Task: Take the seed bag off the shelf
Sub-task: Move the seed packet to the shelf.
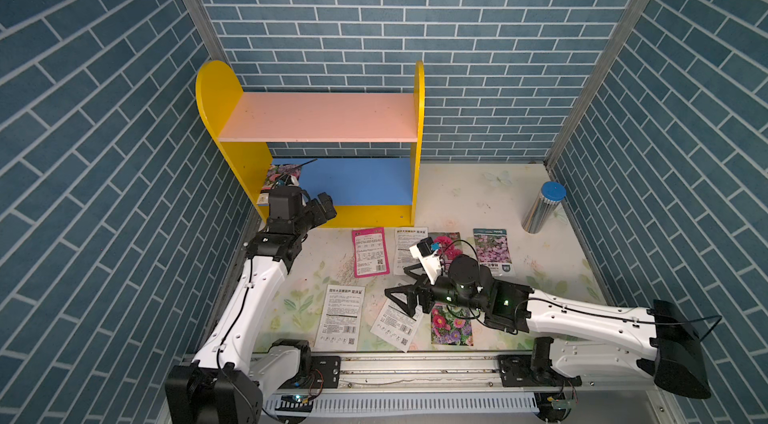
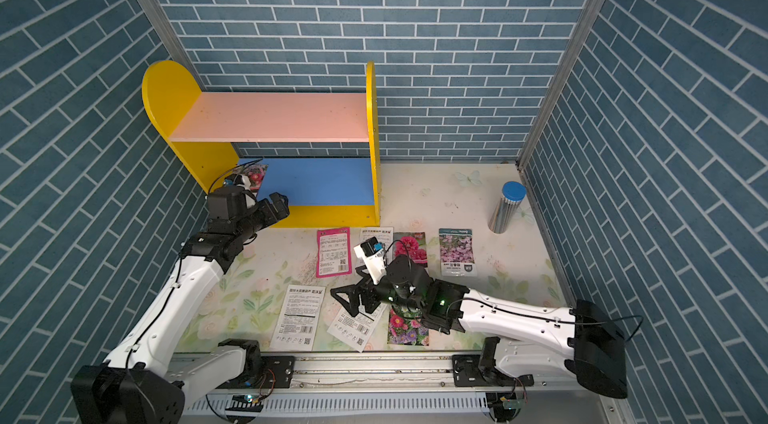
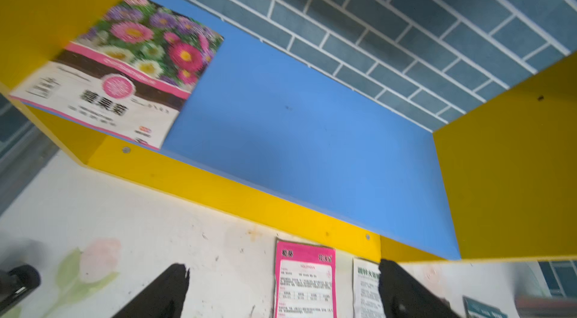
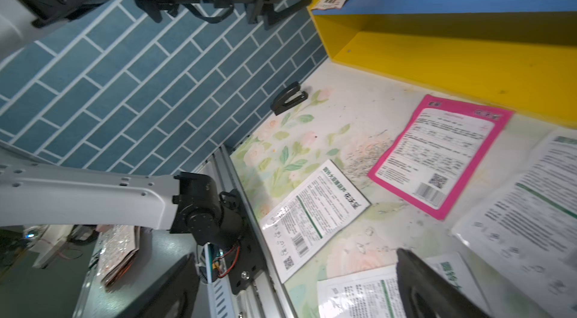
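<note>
Mia: Where is the seed bag (image 3: 125, 67)?

Tom: It lies flat on the shelf (image 1: 220, 110), on the blue board (image 1: 357, 180) at the bottom. It sits at the very end, right by the yellow side wall on the left. It has pink, white and purple flowers on it. In both top views you see only a bit of it, because the left arm's wrist is in front.

Mia: Is the left gripper (image 3: 284, 266) touching it?

Tom: No. It is near, but apart. It hangs over the table (image 1: 457, 193), just in front of the shelf's yellow front edge. Its two black fingers (image 3: 162, 294) are spread wide, and there is nothing held between them. The bag is up on the board, closer to the side wall than the fingers are. It is not in the gap between them.

Mia: And the right gripper (image 1: 405, 284)?

Tom: That one is well apart from the shelf, out over the middle of the table. Its jaws are wide apart too, and it holds nothing. A white packet (image 4: 352, 297) lies flat on the table right below it.

Mia: What else is on the table?

Tom: More packets, all lying flat. A pink packet (image 1: 369, 251) is just in front of the shelf. Beside it are white ones with writing and some with flower pictures. A shiny tin (image 1: 542, 209) with a blue lid stands near the right wall.
</note>
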Action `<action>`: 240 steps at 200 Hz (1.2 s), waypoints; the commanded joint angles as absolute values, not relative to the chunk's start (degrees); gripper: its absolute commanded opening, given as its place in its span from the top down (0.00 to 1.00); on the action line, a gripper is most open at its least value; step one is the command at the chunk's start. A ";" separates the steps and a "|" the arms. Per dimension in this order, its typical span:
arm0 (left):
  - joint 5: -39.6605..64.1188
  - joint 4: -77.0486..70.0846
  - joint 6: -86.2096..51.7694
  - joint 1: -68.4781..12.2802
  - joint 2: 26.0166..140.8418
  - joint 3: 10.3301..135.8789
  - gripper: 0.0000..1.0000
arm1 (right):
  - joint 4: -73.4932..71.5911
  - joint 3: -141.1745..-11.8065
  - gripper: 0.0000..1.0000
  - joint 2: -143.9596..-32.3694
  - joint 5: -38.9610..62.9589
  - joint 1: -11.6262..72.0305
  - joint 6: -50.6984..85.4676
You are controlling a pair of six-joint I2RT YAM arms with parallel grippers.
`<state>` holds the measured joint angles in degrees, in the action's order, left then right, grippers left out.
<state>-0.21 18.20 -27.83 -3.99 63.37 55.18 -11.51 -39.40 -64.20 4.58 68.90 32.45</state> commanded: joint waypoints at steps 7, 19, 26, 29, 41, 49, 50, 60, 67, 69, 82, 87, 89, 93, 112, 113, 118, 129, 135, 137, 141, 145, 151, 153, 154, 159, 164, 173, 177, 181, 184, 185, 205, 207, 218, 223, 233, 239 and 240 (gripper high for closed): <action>-8.34 15.16 -26.54 -1.15 68.19 58.61 0.00 | -7.35 -37.57 0.00 -60.94 1.20 67.33 27.83; -10.75 14.24 -26.06 -0.18 70.87 59.68 0.00 | -7.54 -36.72 0.00 -59.77 0.67 67.07 27.45; -12.42 13.39 -25.74 0.14 72.35 60.14 0.00 | -7.80 -36.19 0.00 -59.15 0.48 66.98 27.25; -13.00 12.97 -25.49 0.25 73.05 60.34 0.00 | -7.82 -36.01 0.00 -58.97 0.33 66.91 27.17; -16.22 10.82 -24.22 0.50 75.68 61.02 0.00 | -7.98 -35.21 0.00 -58.01 -0.15 66.71 27.07; -17.71 9.27 -22.97 0.65 77.63 61.89 0.00 | -8.14 -34.67 0.00 -57.46 -0.39 66.57 26.99; -17.91 9.21 -22.87 0.72 77.97 62.06 0.00 | -8.16 -34.61 0.01 -57.38 -0.42 66.55 26.98; -18.97 9.07 -21.84 1.21 80.82 64.28 0.00 | -8.30 -34.05 0.01 -56.75 -0.73 66.41 27.07; -19.78 9.12 -21.18 1.45 83.16 65.82 0.00 | -8.51 -33.71 0.01 -56.38 -0.87 66.43 27.14; -19.95 9.18 -20.98 1.53 83.70 66.35 0.00 | -8.50 -33.56 0.01 -56.24 -0.88 66.44 27.09; -21.01 8.99 -19.80 2.12 87.27 69.07 0.00 | -8.30 -33.07 0.01 -55.54 -1.56 66.31 27.29; -21.68 8.81 -19.33 2.32 88.52 69.94 0.00 | -8.12 -32.92 0.01 -55.26 -1.72 66.36 27.41; -21.94 8.82 -19.29 2.45 89.02 70.31 0.00 | -8.09 -32.82 0.01 -55.10 -1.81 66.34 27.40; -22.40 8.93 -19.17 2.69 90.09 71.06 0.00 | -7.96 -32.66 0.01 -54.83 -2.03 66.36 27.49; -21.44 9.76 -18.83 4.57 94.79 74.35 0.00 | -7.42 -31.86 0.02 -53.20 -2.84 66.36 27.69; -21.22 9.76 -18.82 4.70 94.99 74.44 0.00 | -7.40 -31.80 0.02 -53.10 -2.92 66.36 27.73; -20.10 9.50 -18.73 5.18 96.06 74.89 0.00 | -7.34 -31.58 0.02 -52.69 -3.13 66.36 27.77; -17.92 9.31 -18.31 5.77 98.47 76.09 0.01 | -7.08 -31.17 0.02 -51.83 -3.78 66.25 27.79; -17.49 9.49 -17.89 5.80 99.73 76.85 0.01 | -6.82 -31.19 0.02 -51.54 -4.05 66.27 27.77; -17.42 9.54 -17.68 5.80 99.99 77.07 0.01 | -6.78 -31.15 0.02 -51.45 -4.13 66.23 27.75; -17.26 9.51 -17.32 5.80 100.61 77.35 0.02 | -6.52 -31.25 0.02 -51.34 -4.27 66.27 27.69; -17.01 9.28 -17.11 5.80 101.15 77.49 0.02 | -6.41 -31.22 0.02 -51.20 -4.38 66.27 27.69; -16.83 8.93 -16.84 5.80 101.72 77.60 0.02 | -6.08 -31.28 0.03 -51.08 -4.57 66.20 27.69; -16.67 8.80 -16.80 5.80 101.87 77.61 0.02 | -6.07 -31.35 0.03 -51.07 -4.66 66.19 27.69; -16.59 8.75 -16.75 5.80 101.91 77.61 0.03 | -6.07 -31.32 0.03 -51.07 -4.66 66.18 27.69; -16.28 8.40 -16.63 5.79 102.21 77.56 0.03 | -6.00 -31.37 0.03 -50.98 -4.77 66.18 27.68; -15.75 8.13 -16.49 5.80 102.42 77.52 0.03 | -5.91 -31.31 0.03 -50.98 -4.81 66.18 27.60; -14.84 8.09 -16.51 5.80 102.91 77.61 0.04 | -5.84 -31.20 0.03 -50.98 -4.93 66.18 27.55; -14.23 8.13 -16.53 5.80 103.08 77.61 0.04 | -5.76 -31.25 0.03 -51.05 -4.92 66.18 27.59; -13.45 8.25 -16.59 5.80 103.29 77.61 0.04 | -5.72 -31.21 0.03 -51.11 -5.00 66.12 27.60; -12.80 8.28 -16.80 5.80 103.35 77.61 0.05 | -5.83 -31.26 0.03 -51.15 -5.05 66.13 27.60; -12.55 8.36 -16.84 5.80 103.44 77.61 0.05 | -5.82 -31.23 0.03 -51.15 -5.08 66.16 27.60; -7.98 8.45 -19.25 5.05 103.17 76.25 0.07 | -6.01 -31.15 0.03 -51.46 -5.22 66.09 27.60; -7.73 8.40 -19.56 4.91 102.96 76.04 0.07 | -6.07 -31.12 0.03 -51.49 -5.15 66.09 27.60; -6.23 7.32 -21.37 3.96 101.53 74.08 0.07 | -6.56 -31.08 0.03 -51.58 -5.06 66.05 27.60; -5.78 7.13 -22.30 3.47 100.92 73.28 0.07 | -6.65 -30.97 0.03 -51.59 -4.96 66.09 27.66; -5.39 7.20 -24.10 2.25 99.84 71.95 0.07 | -6.88 -30.87 0.03 -51.59 -4.93 66.08 27.69; -4.97 7.04 -24.86 1.52 99.40 71.13 0.07 | -6.86 -30.82 0.03 -51.55 -4.98 66.07 27.82; -4.95 7.08 -25.00 1.38 99.23 71.03 0.07 | -6.86 -30.84 0.03 -51.53 -4.95 66.08 27.84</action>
